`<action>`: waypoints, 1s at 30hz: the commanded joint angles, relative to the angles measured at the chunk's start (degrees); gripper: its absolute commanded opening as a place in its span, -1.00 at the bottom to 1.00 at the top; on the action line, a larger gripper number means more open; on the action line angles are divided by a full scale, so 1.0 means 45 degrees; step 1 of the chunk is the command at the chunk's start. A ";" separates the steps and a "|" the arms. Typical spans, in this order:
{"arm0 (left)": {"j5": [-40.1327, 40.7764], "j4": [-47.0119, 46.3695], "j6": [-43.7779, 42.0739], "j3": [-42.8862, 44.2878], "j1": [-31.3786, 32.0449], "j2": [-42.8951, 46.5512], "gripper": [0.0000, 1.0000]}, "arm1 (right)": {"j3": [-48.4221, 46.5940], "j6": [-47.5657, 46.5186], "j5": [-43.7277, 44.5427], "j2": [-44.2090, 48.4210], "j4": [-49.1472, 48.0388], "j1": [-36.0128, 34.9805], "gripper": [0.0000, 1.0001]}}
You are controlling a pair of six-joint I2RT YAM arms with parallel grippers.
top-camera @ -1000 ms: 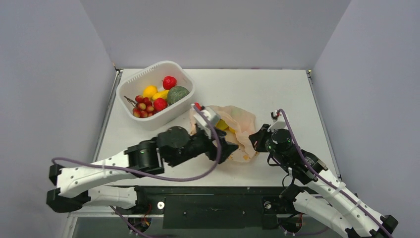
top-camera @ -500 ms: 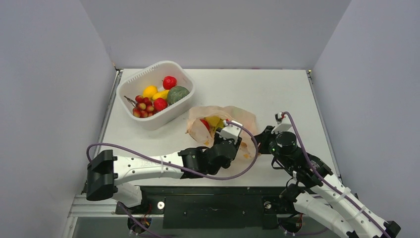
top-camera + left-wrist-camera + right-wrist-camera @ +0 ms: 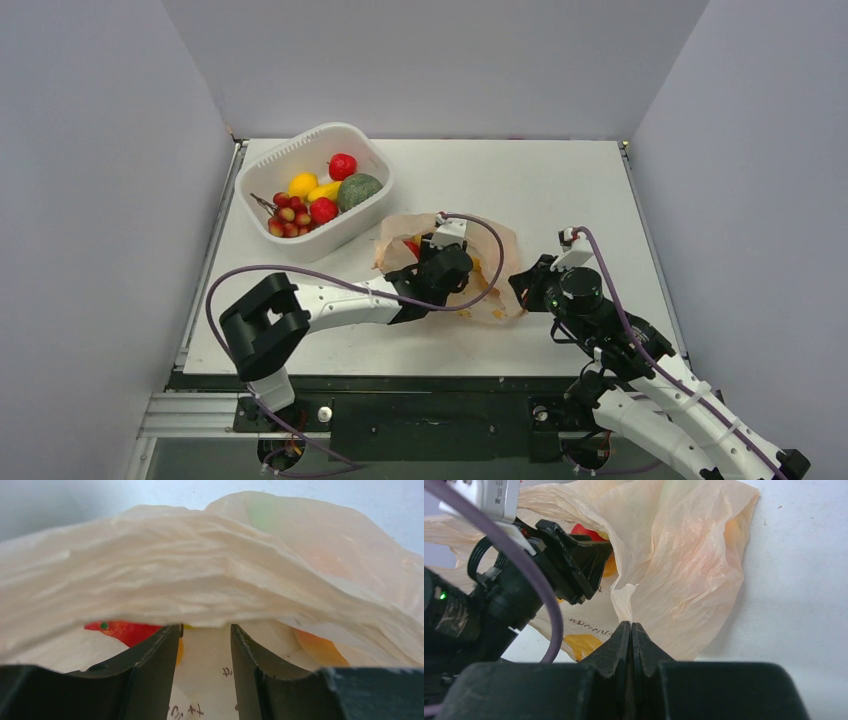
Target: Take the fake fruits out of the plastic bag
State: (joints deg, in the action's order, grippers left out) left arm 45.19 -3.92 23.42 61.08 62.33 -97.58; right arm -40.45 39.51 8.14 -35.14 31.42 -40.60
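The pale peach plastic bag [image 3: 497, 243] lies mid-table with its mouth toward the left. My left gripper [image 3: 432, 252] is open with its tips inside the bag mouth [image 3: 200, 570]; it also shows in the right wrist view [image 3: 591, 565]. Between its fingers [image 3: 155, 660] I see only bag film with printed marks. A red fruit [image 3: 125, 631] lies just left of the left finger, and an orange one [image 3: 320, 649] lies to the right. The red fruit also shows from above [image 3: 411, 246]. My right gripper [image 3: 630, 626] is shut on the bag's near edge [image 3: 684, 555], at the bag's right side [image 3: 520, 285].
A white slotted basket [image 3: 320, 133] stands at the back left, holding yellow and red fruits, grapes and a dull dark-green round fruit [image 3: 360, 190]. The left arm's purple cable [image 3: 480, 225] loops over the bag. Grey walls close in the table on three sides.
My left gripper has moved from the bag's front edge down and into the bag mouth. The right gripper has kept its hold on the bag's edge, almost still.
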 commanded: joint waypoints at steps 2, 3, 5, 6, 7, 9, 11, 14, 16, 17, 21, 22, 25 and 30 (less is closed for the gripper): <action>0.0102 -0.1243 -0.0120 0.0670 -0.0912 -0.0546 -0.09 | -0.0464 -0.0007 0.0215 -0.0057 -0.0157 -0.0092 -1.00; 0.0069 -0.1299 -0.0188 0.0691 -0.1004 -0.0636 -0.06 | -0.0465 -0.0018 0.0220 -0.0062 -0.0173 -0.0083 -1.00; 0.0091 -0.1379 -0.0246 0.0807 -0.1202 -0.0847 0.08 | -0.0441 -0.0011 0.0205 -0.0112 -0.0193 -0.0077 -1.00; 0.0109 -0.1385 -0.0255 0.0863 -0.1328 -0.1014 0.19 | -0.0443 -0.0020 0.0204 -0.0136 -0.0209 -0.0088 -1.00; 0.0102 -0.1390 -0.0259 0.0978 -0.1437 -0.1120 0.26 | -0.0445 -0.0046 0.0193 -0.0179 -0.0245 -0.0082 -1.00; 0.0074 -0.1410 -0.0287 0.1232 -0.1590 -0.1439 0.47 | -0.0445 -0.0053 0.0184 -0.0236 -0.0295 -0.0077 -1.00; 0.0056 -0.1309 -0.0342 0.1561 -0.1727 -0.1768 0.62 | -0.0441 -0.0066 0.0156 -0.0285 -0.0343 -0.0074 -1.00; 0.0025 -0.1359 -0.0522 0.2063 -0.1961 -0.2315 0.72 | -0.0444 -0.0060 0.0134 -0.0316 -0.0399 -0.0065 -1.00; -0.0004 -0.1441 -0.0754 0.2353 -0.2125 -0.2663 0.70 | -0.0440 -0.0055 0.0113 -0.0329 -0.0400 -0.0063 -1.00; 0.0041 -0.1567 -0.1035 0.2437 -0.2208 -0.2784 0.69 | -0.0443 -0.0055 0.0102 -0.0335 -0.0400 -0.0061 -1.00; -0.0155 -0.1741 -0.1509 0.2930 -0.2546 -0.3503 0.33 | -0.0422 -0.0051 0.0084 -0.0284 -0.0382 -0.0073 -1.00; -0.0186 -0.1743 -0.1540 0.3082 -0.2593 -0.3719 0.28 | -0.0396 -0.0060 0.0085 -0.0265 -0.0366 -0.0068 -1.00; -0.0263 -0.1699 -0.1834 0.3425 -0.2715 -0.4050 0.15 | -0.0439 -0.0048 0.0071 -0.0227 -0.0345 -0.0060 -1.00; -0.0635 -0.1886 -0.2174 0.3438 -0.2690 -0.3984 -0.05 | -0.0517 0.0008 0.0041 -0.0296 -0.0342 -0.0061 -1.00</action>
State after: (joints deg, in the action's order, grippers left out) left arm 43.86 -9.41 15.70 74.04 50.28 -115.92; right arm -40.45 39.51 8.14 -36.51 31.35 -40.60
